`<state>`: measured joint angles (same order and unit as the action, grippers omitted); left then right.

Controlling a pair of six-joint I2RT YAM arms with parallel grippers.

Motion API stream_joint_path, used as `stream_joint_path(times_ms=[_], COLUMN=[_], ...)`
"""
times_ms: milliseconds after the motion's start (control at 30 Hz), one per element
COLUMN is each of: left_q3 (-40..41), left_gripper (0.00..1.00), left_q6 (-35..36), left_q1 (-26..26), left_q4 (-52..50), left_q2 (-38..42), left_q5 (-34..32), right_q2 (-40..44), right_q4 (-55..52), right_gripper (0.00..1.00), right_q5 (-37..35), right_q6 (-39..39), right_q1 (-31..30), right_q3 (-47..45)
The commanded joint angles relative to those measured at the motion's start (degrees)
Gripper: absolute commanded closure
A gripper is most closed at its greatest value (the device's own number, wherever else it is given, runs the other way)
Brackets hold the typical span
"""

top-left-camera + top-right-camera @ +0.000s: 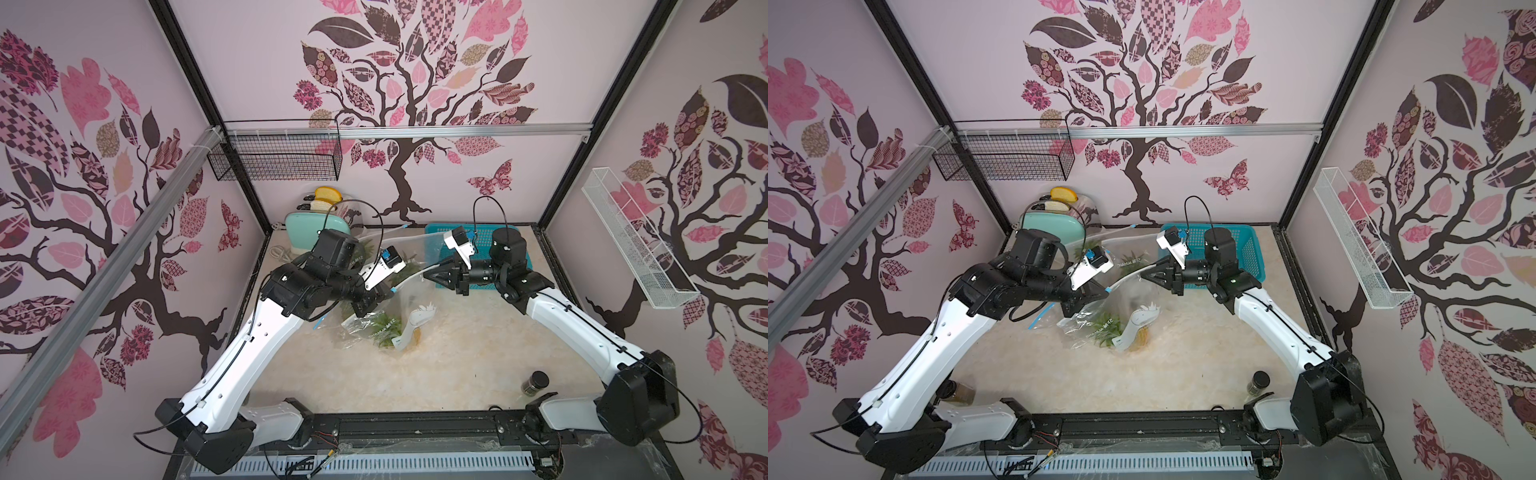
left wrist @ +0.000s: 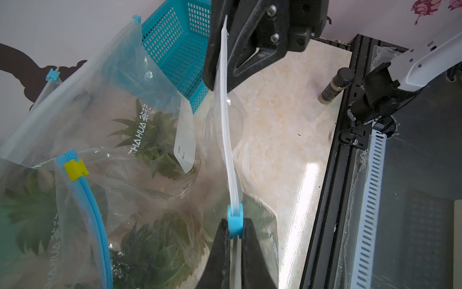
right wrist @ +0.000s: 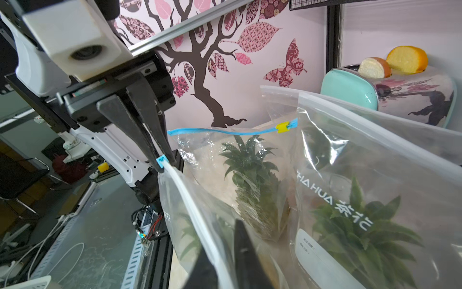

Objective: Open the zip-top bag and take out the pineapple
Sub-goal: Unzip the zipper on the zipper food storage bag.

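A clear zip-top bag (image 1: 401, 305) hangs between my two grippers in the middle of the table. Green pineapple (image 1: 386, 330) leaves show through its plastic. My left gripper (image 2: 235, 226) is shut on the blue slider (image 2: 235, 219) at one end of the white zip strip (image 2: 225, 130). My right gripper (image 3: 222, 240) is shut on the other end of that strip (image 3: 195, 207). In both top views the left gripper (image 1: 1105, 291) and the right gripper (image 1: 1143, 277) point at each other, a short way apart, with the strip stretched between them.
More clear bags with pineapples crowd the back, one with a yellow slider (image 2: 75, 170). A teal basket (image 1: 505, 232) stands behind the right arm. A mint toaster (image 1: 301, 230) holds bread at the back left. A spice jar (image 1: 536, 382) stands at the front right.
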<state>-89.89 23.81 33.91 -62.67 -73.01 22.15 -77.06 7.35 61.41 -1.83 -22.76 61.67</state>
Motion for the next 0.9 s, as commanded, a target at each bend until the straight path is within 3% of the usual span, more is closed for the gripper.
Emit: stream_joint_path(times_ms=[0, 333, 867], left_q3=[-0.84, 0.82, 0.60], left_gripper=[1.00, 1.00, 1.00], left_q6=[-0.02, -1.19, -9.40], left_q1=[0.28, 0.25, 0.27], left_q4=[1.19, -6.14, -16.57], left_q2=[-1.06, 2.68, 9.37], left_q5=[-0.39, -9.58, -16.12], right_q2=[2.99, 7.02, 5.12], right_q4=[9.21, 15.23, 12.78], right_gripper=[1.00, 1.00, 1.00], right_q5=[-3.60, -6.53, -7.82], right_q6=[-5.98, -15.84, -13.34], right_q1=[0.44, 11.65, 14.14], right_q3=[-2.20, -7.67, -7.32])
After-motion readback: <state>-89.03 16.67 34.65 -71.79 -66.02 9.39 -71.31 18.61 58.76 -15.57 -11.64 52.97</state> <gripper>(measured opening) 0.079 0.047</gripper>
